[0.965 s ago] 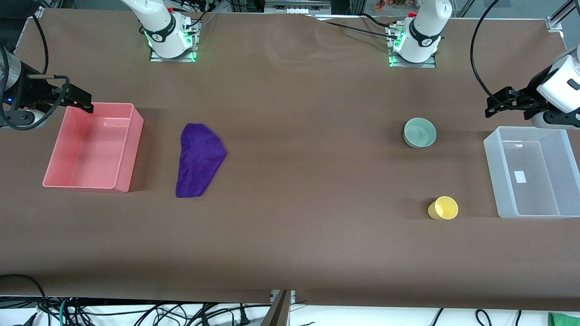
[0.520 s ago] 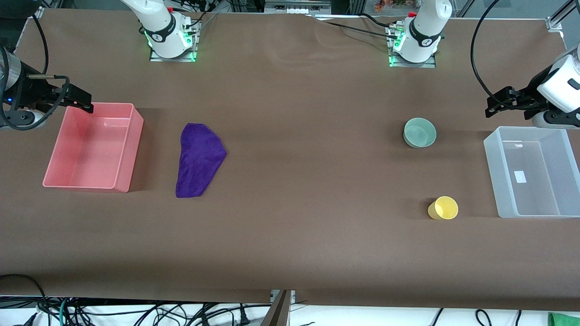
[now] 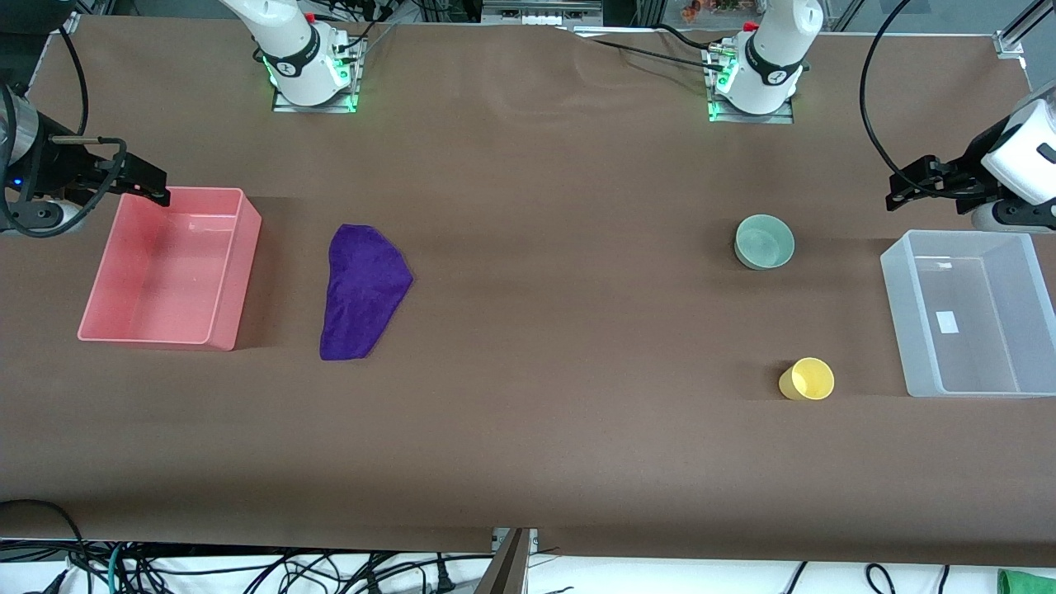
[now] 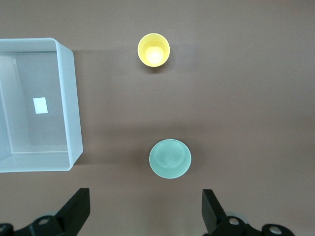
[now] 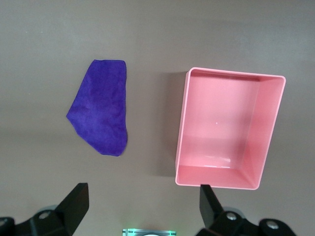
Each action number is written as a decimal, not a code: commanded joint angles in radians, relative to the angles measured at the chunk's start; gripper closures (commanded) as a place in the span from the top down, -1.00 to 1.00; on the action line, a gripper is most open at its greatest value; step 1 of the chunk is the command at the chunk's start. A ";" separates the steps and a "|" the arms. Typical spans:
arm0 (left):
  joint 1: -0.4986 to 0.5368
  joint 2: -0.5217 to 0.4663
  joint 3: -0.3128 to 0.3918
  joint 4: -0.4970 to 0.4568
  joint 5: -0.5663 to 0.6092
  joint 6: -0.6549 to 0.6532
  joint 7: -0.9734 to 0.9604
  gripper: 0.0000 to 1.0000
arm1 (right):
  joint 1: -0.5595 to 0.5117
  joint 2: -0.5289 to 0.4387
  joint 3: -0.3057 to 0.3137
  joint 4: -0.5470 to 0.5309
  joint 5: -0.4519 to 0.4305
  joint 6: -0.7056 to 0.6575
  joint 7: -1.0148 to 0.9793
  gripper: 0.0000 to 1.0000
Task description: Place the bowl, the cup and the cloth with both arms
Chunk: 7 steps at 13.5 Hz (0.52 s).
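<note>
Table (image 3: 528, 462) as reference: pink bin (image 3: 169, 268) with purple cloth (image 3: 363, 289) beside it at right-arm end, clear bin (image 3: 973, 309), green bowl (image 3: 765, 241), yellow cup (image 3: 807, 379) at left-arm end; left gripper (image 3: 895, 191) and right gripper (image 3: 157, 186) jaws wide, empty, hovering.

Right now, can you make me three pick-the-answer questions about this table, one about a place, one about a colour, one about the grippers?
1. Which lies nearer the front camera?
A. the bowl
B. the cup
C. neither

2. What colour is the bin beside the cloth?
A. pink
B. black
C. orange

3. How are both grippers?
A. holding the cup
B. holding the cloth
C. open, holding nothing

Answers:
1 B: the cup sits lower in the front view than the bowl.
2 A: the pink bin is beside the cloth.
3 C: the left gripper and right gripper show spread fingers.
</note>
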<state>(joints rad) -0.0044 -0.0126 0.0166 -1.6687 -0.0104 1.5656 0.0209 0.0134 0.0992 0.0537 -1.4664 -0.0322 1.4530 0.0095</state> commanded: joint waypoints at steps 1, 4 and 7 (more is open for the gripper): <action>0.000 -0.017 0.002 0.001 -0.002 -0.016 0.004 1.00 | -0.007 0.001 0.003 0.006 0.017 0.001 0.014 0.99; 0.000 -0.018 -0.004 -0.002 0.000 -0.024 0.004 1.00 | -0.007 0.001 0.002 0.006 0.017 0.001 0.014 0.99; 0.003 -0.021 -0.001 -0.009 0.007 -0.058 0.007 1.00 | -0.007 -0.001 0.003 0.006 0.017 0.001 0.015 0.99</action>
<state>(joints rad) -0.0047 -0.0150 0.0144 -1.6687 -0.0098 1.5277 0.0209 0.0134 0.0992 0.0536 -1.4664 -0.0322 1.4530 0.0118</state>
